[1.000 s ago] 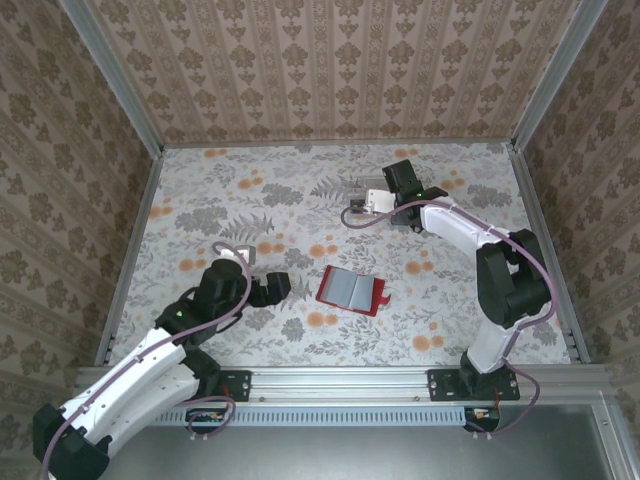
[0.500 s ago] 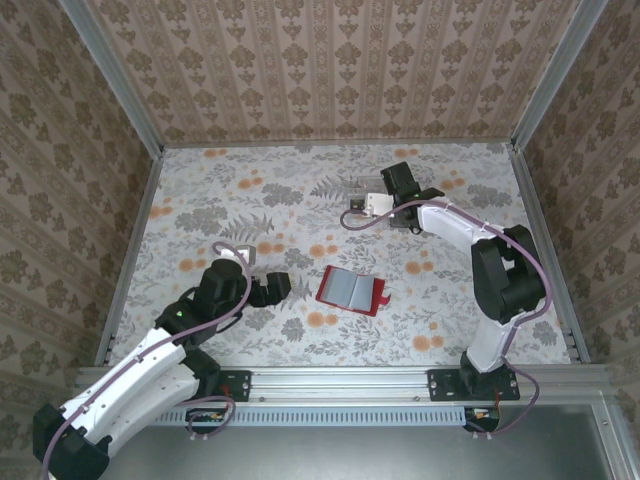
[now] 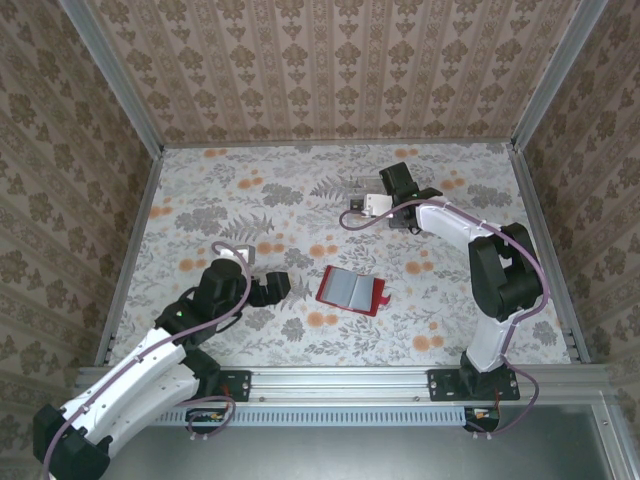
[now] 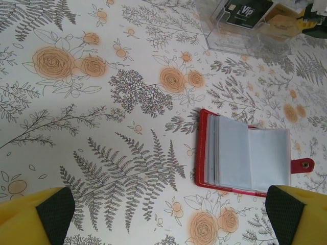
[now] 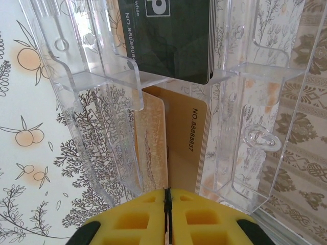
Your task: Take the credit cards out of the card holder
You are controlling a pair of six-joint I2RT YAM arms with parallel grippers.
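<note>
From above, I see the table (image 3: 200, 200) covered in a pale sheet printed with grey ferns and orange flowers. It is walled on three sides by brown damask wallpaper (image 3: 330, 70), with a metal rail (image 3: 340, 380) along the near edge. The card holder (image 3: 352, 290) lies open just beside the left gripper (image 3: 278, 287), to its right. It is well apart from the right gripper (image 3: 365, 200), which sits farther out at a clear tray (image 3: 357, 187).

On my left wrist camera the left gripper (image 4: 167, 204) is spread wide, one yellow finger (image 4: 53, 212) in each lower corner. The card holder (image 4: 250, 158) lies flat ahead of it, nearer the finger at picture right, grey-blue pockets up. Its red tab (image 4: 304, 165) points away from the fold. Beyond it, the clear tray (image 4: 230, 38) holds a black card (image 4: 248, 11) marked "VIP".

On my right wrist camera the right gripper (image 5: 167, 217) has its yellow fingers pressed together, and I see a tan card's edge between them. Directly ahead is the clear tray (image 5: 87, 76). The black card (image 5: 168, 41) reads "NO. 8888" before the rest is hidden. A gold card (image 5: 189, 148) reads "NO.88888837", and the tan card (image 5: 152, 143) lies beside it.
</note>
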